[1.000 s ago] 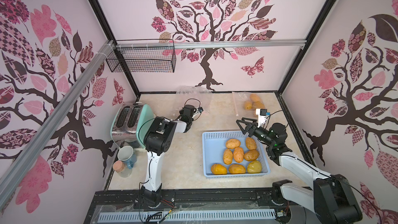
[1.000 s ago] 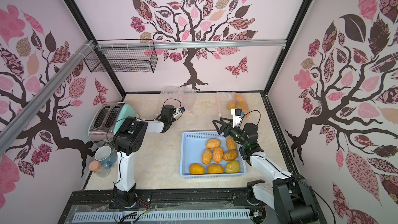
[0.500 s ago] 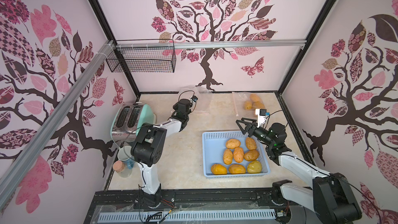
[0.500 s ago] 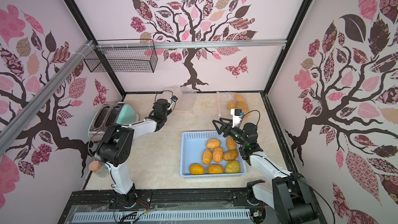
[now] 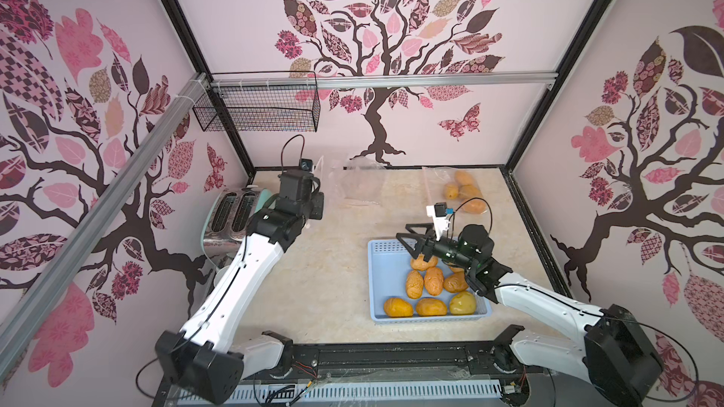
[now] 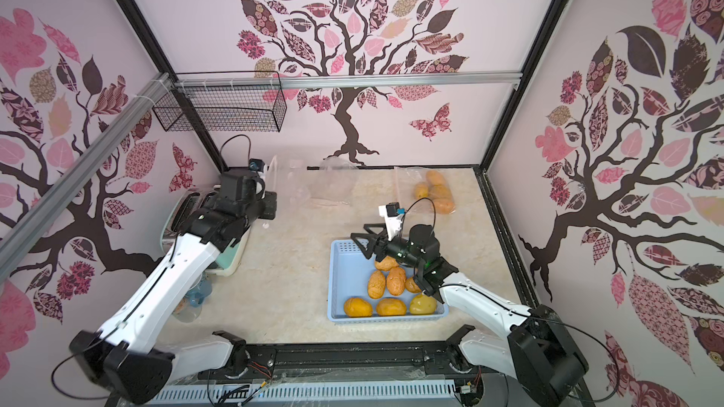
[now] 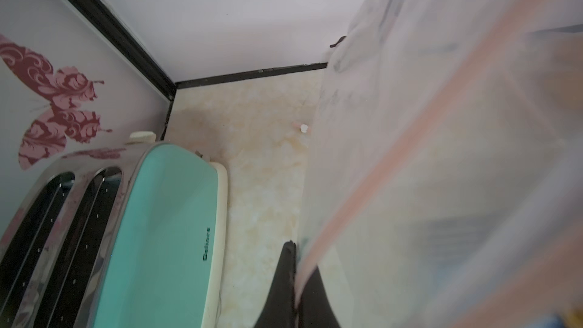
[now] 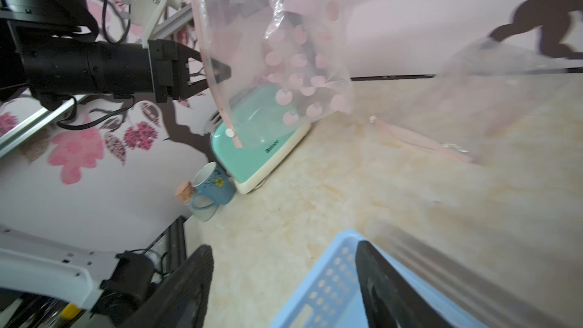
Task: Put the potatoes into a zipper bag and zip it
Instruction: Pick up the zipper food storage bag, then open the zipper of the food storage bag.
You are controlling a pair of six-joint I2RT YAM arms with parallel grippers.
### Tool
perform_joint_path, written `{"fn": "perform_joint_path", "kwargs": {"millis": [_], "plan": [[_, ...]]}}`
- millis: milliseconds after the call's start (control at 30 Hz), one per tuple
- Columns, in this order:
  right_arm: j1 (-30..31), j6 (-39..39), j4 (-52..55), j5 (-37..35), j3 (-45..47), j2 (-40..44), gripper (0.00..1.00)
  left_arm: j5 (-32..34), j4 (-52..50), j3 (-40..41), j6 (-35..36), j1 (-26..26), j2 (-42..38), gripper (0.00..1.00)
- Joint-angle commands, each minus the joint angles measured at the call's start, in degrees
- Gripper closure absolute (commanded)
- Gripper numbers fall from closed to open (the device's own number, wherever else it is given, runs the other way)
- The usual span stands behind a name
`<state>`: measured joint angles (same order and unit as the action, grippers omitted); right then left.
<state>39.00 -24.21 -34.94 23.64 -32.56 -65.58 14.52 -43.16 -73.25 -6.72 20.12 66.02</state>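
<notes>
Several orange-brown potatoes (image 5: pixel 425 287) (image 6: pixel 386 283) and a yellow-green one lie in the blue basket (image 5: pixel 378 287) (image 6: pixel 337 287) (image 8: pixel 331 285). My left gripper (image 5: pixel 314 189) (image 6: pixel 270 189) (image 7: pixel 295 247) (image 8: pixel 220 70) is shut on the pink zip edge of a clear zipper bag (image 5: pixel 331 184) (image 6: pixel 288 182) (image 7: pixel 441 153) (image 8: pixel 274 58), which hangs from it at the back left. My right gripper (image 5: pixel 409 246) (image 6: pixel 360 245) (image 8: pixel 284 266) stands open and holds nothing, over the basket's far left corner.
A second clear bag (image 5: pixel 464 193) (image 6: pixel 435 193) holding potatoes lies at the back right, and another clear bag (image 5: pixel 362 185) (image 8: pixel 473 105) lies at the back middle. A mint toaster (image 5: pixel 235 217) (image 7: pixel 157 231) (image 8: pixel 262 140) and a blue mug (image 8: pixel 211 184) stand on the left. A wire basket (image 5: pixel 258 111) hangs on the wall.
My left arm has swung back and to the left, and its gripper has shut on the bag's zip edge and raised it. The right gripper has stayed over the basket.
</notes>
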Motion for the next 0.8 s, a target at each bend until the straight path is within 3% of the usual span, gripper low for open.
{"fn": "perform_joint_path", "kwargs": {"millis": [0, 133, 233, 367, 567, 767], "plan": [[10.4, 5.4, 7.3, -10.9, -5.4, 1.5, 0.25, -14.2, -10.2, 7.3, -9.8, -0.1, -7.2, 1.00], [20.0, 2.4, 11.6, -21.4, -10.2, -0.6, 0.27, -29.9, -5.3, 17.0, -14.4, 0.0, -15.9, 1.00], [23.8, 0.5, 16.7, -26.2, -14.2, -2.8, 0.27, -36.2, -0.3, 22.1, -18.0, 0.1, -20.7, 1.00], [24.4, -4.1, 21.5, -27.7, -18.2, -5.6, 0.30, -38.0, 2.3, 25.2, -19.7, 0.3, -22.7, 1.00], [25.2, -2.7, 25.9, -25.9, -24.0, -11.7, 0.33, -39.6, 3.7, 26.4, -20.7, 0.4, -21.0, 1.00], [25.8, -3.7, 31.0, -31.0, -29.6, -16.9, 0.34, -38.9, 6.3, 27.3, -22.8, 0.8, -20.3, 1.00]]}}
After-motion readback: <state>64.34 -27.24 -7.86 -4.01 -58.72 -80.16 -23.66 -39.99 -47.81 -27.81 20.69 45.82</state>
